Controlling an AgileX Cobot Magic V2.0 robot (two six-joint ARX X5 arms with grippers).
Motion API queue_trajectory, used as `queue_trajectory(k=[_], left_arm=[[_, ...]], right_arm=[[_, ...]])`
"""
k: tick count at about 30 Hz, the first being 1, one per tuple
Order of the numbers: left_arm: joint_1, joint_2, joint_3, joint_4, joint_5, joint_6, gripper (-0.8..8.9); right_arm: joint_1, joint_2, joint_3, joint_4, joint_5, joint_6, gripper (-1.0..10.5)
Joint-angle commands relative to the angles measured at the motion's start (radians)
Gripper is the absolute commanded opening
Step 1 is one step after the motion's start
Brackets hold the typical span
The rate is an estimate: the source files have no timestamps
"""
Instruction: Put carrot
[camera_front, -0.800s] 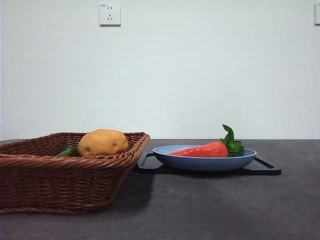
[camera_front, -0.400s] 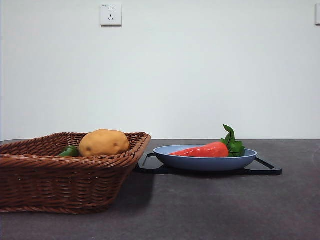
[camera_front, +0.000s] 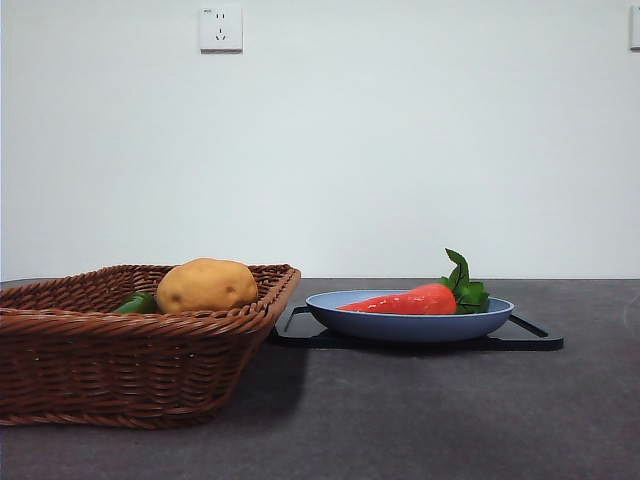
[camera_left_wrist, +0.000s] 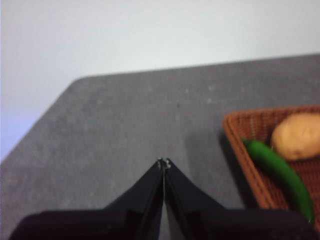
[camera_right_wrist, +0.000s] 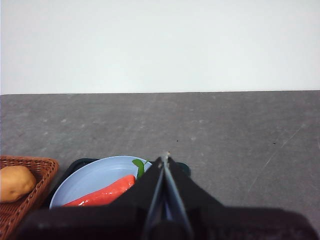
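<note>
Two grippers are seen pulled back above the surface (camera_front: 420, 420), each with its jaws pressed together and holding nothing. The carrot (camera_front: 405, 301) is found lying on its side in the blue plate (camera_front: 400, 325), its green leaves (camera_front: 462, 285) at the thick end and its taper pointed toward the wicker basket (camera_front: 130, 365). The plate is set on a black tray (camera_front: 535, 340) just beside the basket, in which a potato (camera_front: 206, 285) and a green pepper (camera_left_wrist: 280, 175) are already held. The right gripper (camera_right_wrist: 165, 159) is placed nearest the carrot, while the left gripper (camera_left_wrist: 163, 163) is being lowered beside the basket's far side.

The carrot is judged not yet grasped, and the basket is presumed to be its destination. For a sound pick, the right jaws should first be spread wide, then lowered across the carrot's thicker middle, not the slippery tip or the leaves. The plate's raised rim should be cleared on the descent, and the carrot should be lifted well above the basket wall before it is carried over.
</note>
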Motion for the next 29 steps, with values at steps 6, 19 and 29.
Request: queue_trajectory(k=[6,19,29], left_arm=[[0.003,-0.039,-0.089,0.035,0.001,0.002,0.08],[0.002,-0.039,-0.173,0.122,0.001,-0.069,0.08],[0.002,-0.039,-0.172,0.127,0.001,-0.069,0.08]], right_arm=[[0.004,0.001,0.008,0.011,0.006,-0.004,0.0],[0.003,0.001,0.008,0.011,0.006,-0.004,0.0],[0.003,0.001,0.008,0.011,0.006,-0.004,0.0]])
